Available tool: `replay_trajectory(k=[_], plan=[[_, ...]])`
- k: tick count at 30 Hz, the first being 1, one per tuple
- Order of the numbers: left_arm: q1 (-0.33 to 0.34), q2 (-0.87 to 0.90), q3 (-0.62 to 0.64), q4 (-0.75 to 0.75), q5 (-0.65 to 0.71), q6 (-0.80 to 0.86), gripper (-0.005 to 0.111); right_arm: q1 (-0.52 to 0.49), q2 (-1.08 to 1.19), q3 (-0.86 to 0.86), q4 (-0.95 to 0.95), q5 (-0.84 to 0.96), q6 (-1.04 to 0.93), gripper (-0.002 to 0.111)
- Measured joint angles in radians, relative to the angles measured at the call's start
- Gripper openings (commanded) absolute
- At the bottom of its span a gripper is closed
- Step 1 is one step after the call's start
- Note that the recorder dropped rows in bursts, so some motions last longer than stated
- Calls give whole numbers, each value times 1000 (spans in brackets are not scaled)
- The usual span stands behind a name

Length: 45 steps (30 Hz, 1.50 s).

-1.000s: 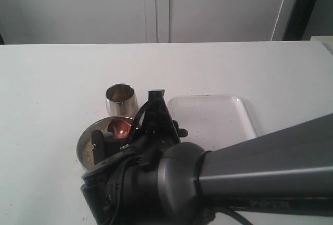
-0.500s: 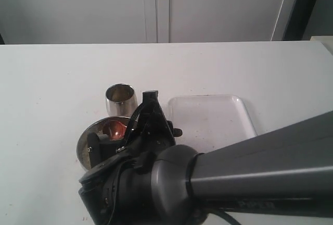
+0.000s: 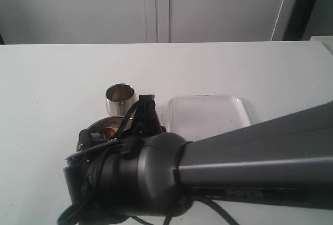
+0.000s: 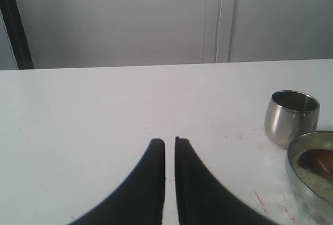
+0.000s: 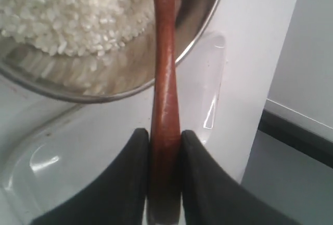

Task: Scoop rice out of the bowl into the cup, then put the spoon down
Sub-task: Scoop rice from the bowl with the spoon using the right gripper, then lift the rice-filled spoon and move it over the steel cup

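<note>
Gripping the wooden spoon (image 5: 165, 105) by its slim handle with the right jaws, closed on the reddish-brown shaft from both sides. Runs from that grip over the rim of the steel bowl (image 5: 205, 27) and in above the rice (image 5: 67, 11), with the oval head out of the right wrist view. Shows in the exterior view as a coppery patch inside the bowl, just left of the wrist, and in the left wrist view as a dark oval resting in the grains.

Heaped off-white in the bowl, with a band of shiny wall between heap and rim. Sits on the white table (image 3: 47, 79), near the front and left of centre, mostly hidden behind the big grey right arm (image 3: 244, 162) reaching in from the near right.

Just beyond the bowl, on the far side: the small steel cup (image 3: 120, 100), upright and close to the bowl's rim. Cannot tell whether touching, nor what lies inside the cup.

To the right of cup and bowl: a clear plastic tray (image 3: 210, 114), lying flat, its near-left corner close beside the bowl.

As for the left jaws: closed to a thin slit, nothing between them, raised over the table with cup and bowl at the edge of their view.

Behind the table: pale cabinet doors (image 3: 156, 6).
</note>
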Motion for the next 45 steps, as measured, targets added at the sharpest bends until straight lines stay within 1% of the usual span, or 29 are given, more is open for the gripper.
replay_trajectory(k=[5, 7, 10, 14, 27, 36, 45], plan=[[0, 0, 0, 0, 0, 0, 14, -33, 0, -72, 167, 14, -93, 0], [0, 0, 0, 0, 0, 0, 14, -56, 0, -107, 251, 30, -141, 0], [0, 0, 0, 0, 0, 0, 14, -108, 2, -160, 429, 36, -229, 0], [0, 0, 0, 0, 0, 0, 14, -151, 2, -186, 572, 40, -301, 0], [0, 0, 0, 0, 0, 0, 14, -174, 2, -192, 661, 33, -326, 0], [0, 0, 0, 0, 0, 0, 14, -204, -42, -192, 709, 24, -326, 0], [0, 0, 0, 0, 0, 0, 14, -255, -125, -192, 833, 30, -384, 0]])
